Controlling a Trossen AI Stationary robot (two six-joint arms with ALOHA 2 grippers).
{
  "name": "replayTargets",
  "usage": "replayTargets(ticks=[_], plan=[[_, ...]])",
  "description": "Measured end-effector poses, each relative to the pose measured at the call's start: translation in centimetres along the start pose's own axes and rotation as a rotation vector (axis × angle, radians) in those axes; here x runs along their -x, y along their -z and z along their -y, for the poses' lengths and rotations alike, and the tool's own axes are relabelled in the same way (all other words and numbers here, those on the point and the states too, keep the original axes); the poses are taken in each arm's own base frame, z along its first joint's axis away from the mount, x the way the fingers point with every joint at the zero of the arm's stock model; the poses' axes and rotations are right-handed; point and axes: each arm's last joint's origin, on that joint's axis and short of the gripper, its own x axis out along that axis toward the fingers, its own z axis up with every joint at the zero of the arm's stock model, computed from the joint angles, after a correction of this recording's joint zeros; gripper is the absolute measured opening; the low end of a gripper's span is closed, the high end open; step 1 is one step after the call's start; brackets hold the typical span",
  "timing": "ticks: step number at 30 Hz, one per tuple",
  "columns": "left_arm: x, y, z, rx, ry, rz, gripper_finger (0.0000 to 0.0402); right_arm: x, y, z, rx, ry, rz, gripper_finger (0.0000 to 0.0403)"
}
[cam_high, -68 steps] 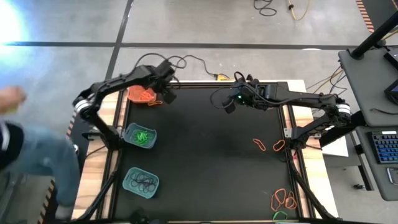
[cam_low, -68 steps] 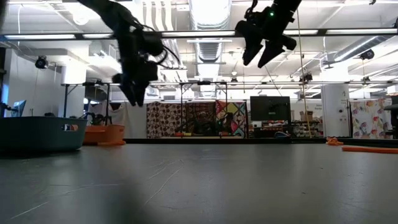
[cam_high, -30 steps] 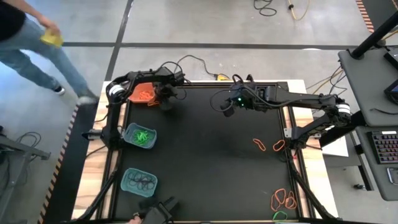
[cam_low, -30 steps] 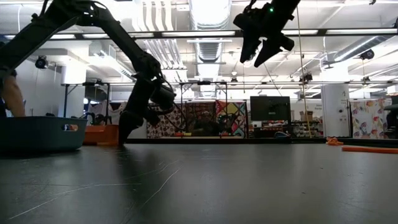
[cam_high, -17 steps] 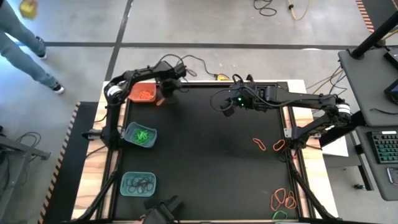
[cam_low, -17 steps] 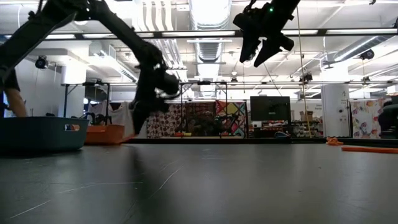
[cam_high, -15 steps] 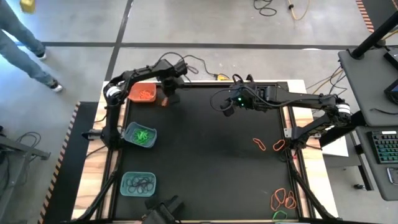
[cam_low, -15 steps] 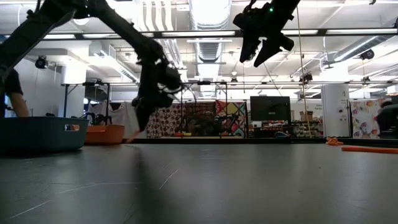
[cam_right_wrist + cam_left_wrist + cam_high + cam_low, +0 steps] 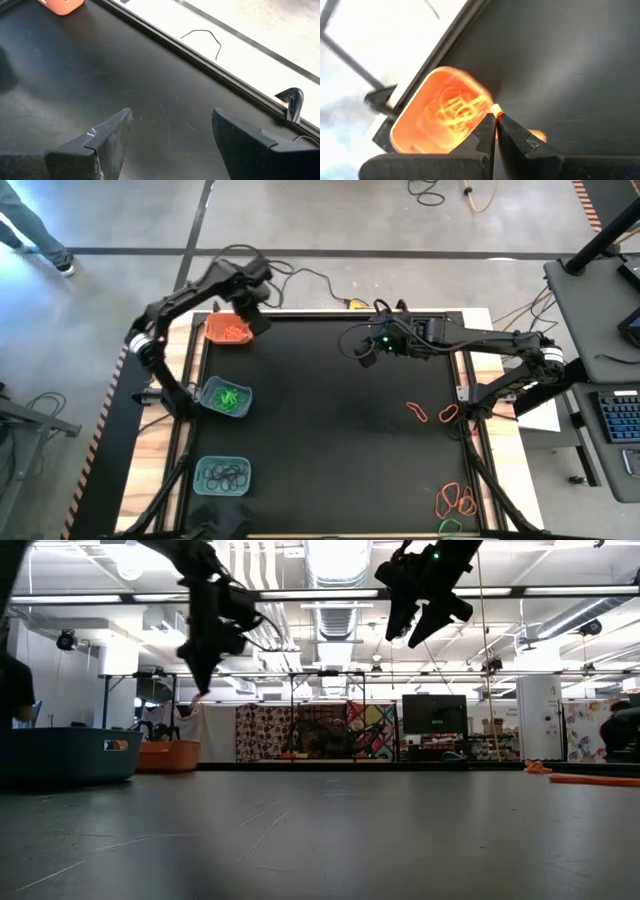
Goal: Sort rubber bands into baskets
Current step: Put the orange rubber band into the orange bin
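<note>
Inspection of the table [image 9: 330, 440] finds the left gripper [image 9: 250, 315] raised above the far left corner, beside the orange basket [image 9: 227, 331]. Its fingers [image 9: 512, 132] are pressed together, and the left wrist view shows a small orange piece pinched at their tips; whether this is an orange rubber band [image 9: 495, 110] cannot be confirmed beyond its colour. In that view the orange basket [image 9: 437, 117] lies just beyond the fingertips and holds several orange loops. The right gripper [image 9: 368, 352] hangs above the far middle of the black mat, well clear of the surface in the low view [image 9: 415, 625], with its fingers [image 9: 107, 132] spread wide and nothing between them. Along the left edge, the middle teal basket [image 9: 226, 398] holds bright green bands, and the near teal basket [image 9: 223, 476] holds black bands. Unsorted orange bands [image 9: 430, 415] lie on the mat near the right edge, about midway down. A further cluster [image 9: 455, 502], orange with one green band, lies at the near right corner. A person's leg [image 9: 30, 225] shows on the floor at the far left, well away from the table.
</note>
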Motion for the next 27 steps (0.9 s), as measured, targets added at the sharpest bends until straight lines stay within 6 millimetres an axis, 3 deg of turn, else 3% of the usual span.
replayTargets(ticks=[4, 12, 17, 23, 27], plan=[[-1.0, 2.3, -1.4, 0.130, -0.028, 0.066, 0.0000, 0.0, -0.1, 0.1, -0.002, 0.008, 0.005, 0.0265], [-7.0, 5.2, -2.4, 0.390, -0.190, 0.178, 0.0000, 0.0, -0.1, 0.1, -0.024, 0.009, 0.006, 0.0265], [-9.4, 6.3, -2.5, 0.494, -0.290, 0.197, 0.0000, -0.1, 0.0, 0.0, -0.033, 0.006, 0.004, 0.0265], [-11.4, 7.3, -2.2, 0.576, -0.386, 0.214, 0.0000, -0.1, 0.0, 0.0, -0.071, 0.000, 0.001, 0.0265], [-11.5, 7.2, -2.2, 0.593, -0.386, 0.234, 0.0000, -0.1, 0.0, 0.0, -0.075, -0.001, 0.001, 0.0265]])
